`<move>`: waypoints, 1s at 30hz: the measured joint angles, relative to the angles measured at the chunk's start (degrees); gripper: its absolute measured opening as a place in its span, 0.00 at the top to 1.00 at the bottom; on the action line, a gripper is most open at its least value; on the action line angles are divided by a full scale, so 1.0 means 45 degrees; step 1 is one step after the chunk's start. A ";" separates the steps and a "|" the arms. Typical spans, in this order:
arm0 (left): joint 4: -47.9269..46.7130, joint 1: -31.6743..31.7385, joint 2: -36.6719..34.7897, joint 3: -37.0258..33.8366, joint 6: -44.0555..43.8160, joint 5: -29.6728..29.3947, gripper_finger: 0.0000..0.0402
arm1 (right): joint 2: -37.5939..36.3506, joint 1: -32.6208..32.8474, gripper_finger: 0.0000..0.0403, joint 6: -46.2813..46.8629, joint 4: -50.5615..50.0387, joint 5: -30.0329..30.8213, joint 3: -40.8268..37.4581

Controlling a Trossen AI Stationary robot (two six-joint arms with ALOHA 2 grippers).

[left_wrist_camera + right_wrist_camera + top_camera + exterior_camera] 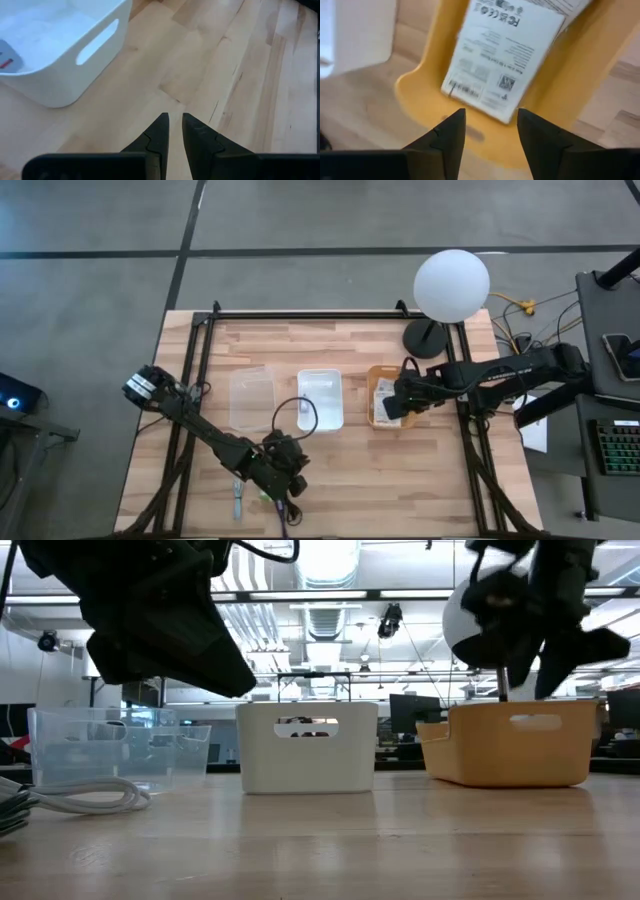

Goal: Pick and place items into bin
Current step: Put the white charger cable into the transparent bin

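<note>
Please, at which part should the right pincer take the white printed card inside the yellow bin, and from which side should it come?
Probably at the free lower edge of the white printed card, coming from above through the open top of the yellow bin. The card lies tilted against the bin's wall, so that edge seems free. The right pincer is open above it, its fingers apart enough to straddle a thin edge.

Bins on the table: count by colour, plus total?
Clear bin: 1
White bin: 1
Yellow bin: 1
Total: 3 bins
</note>
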 joint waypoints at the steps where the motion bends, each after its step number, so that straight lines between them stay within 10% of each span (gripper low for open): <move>1: -0.0273 0.0000 -0.0095 0.0000 0.0000 0.0008 0.91 | 0.0000 0.0154 0.58 -0.0269 -0.0304 0.0096 0.0291; 8: -0.2219 0.0000 -0.0804 -0.0006 0.0545 0.1368 0.91 | 0.0620 0.2356 0.57 -0.3696 -0.0002 0.1362 0.2449; 16: -0.4210 -0.0964 -0.1570 -0.0160 0.4468 0.2973 0.91 | 0.5033 0.5081 0.58 -0.5410 -0.0358 0.2234 0.5433; 21: -0.7225 -0.1705 -0.1700 -0.0446 0.2095 0.2768 0.91 | 0.7879 0.5844 0.58 -0.5551 -0.2243 0.2709 0.7721; 30: -0.4743 -0.2642 -0.2234 -0.1626 0.1307 0.2511 0.83 | 1.0246 0.6579 0.58 -0.5337 -0.2616 0.1568 0.9692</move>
